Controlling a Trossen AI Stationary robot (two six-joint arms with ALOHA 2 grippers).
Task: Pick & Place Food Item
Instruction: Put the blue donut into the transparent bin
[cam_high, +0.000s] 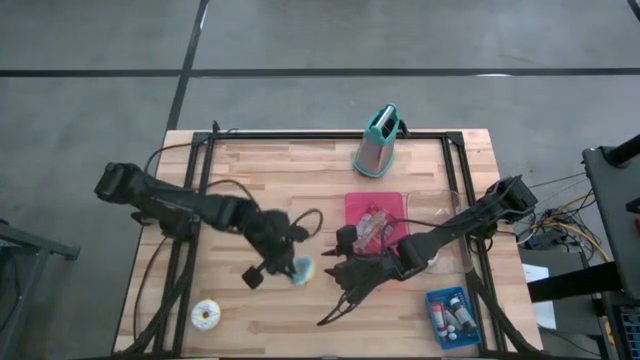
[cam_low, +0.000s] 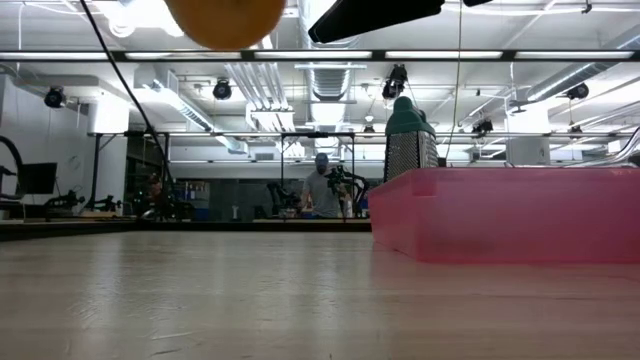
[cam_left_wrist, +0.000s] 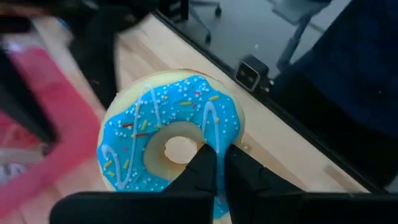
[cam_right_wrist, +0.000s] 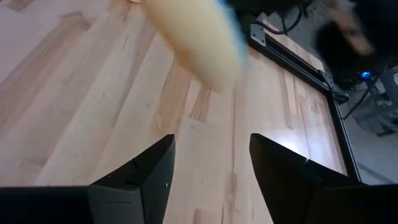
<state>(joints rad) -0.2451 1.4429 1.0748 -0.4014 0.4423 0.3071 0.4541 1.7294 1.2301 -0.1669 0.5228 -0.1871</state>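
A blue-iced doughnut (cam_left_wrist: 169, 138) with sprinkles fills the centre of the left wrist view, pinched at its lower rim by the left gripper (cam_left_wrist: 217, 168), whose dark fingers are clenched on it. In the high view the same doughnut (cam_high: 300, 269) hangs just below centre frame, above the wooden table (cam_high: 280, 170), with the left gripper (cam_high: 285, 262) reaching in from the left. The right gripper (cam_high: 345, 285) sits just to its right, lower centre, its jaws spread apart and holding nothing; in its own wrist view the fingers (cam_right_wrist: 149, 168) stand wide over bare planks, the doughnut's pale underside (cam_right_wrist: 196, 37) blurred at upper centre. A white-iced doughnut (cam_high: 206, 316) lies at lower left, a blue box (cam_high: 452, 316) of small items at lower right. Farther up, a pink tray (cam_high: 372, 208) lies right of centre, and a teal-handled grater (cam_high: 377, 142) stands at the top edge. In the low view, a person (cam_low: 322, 190) stands in the distant room.
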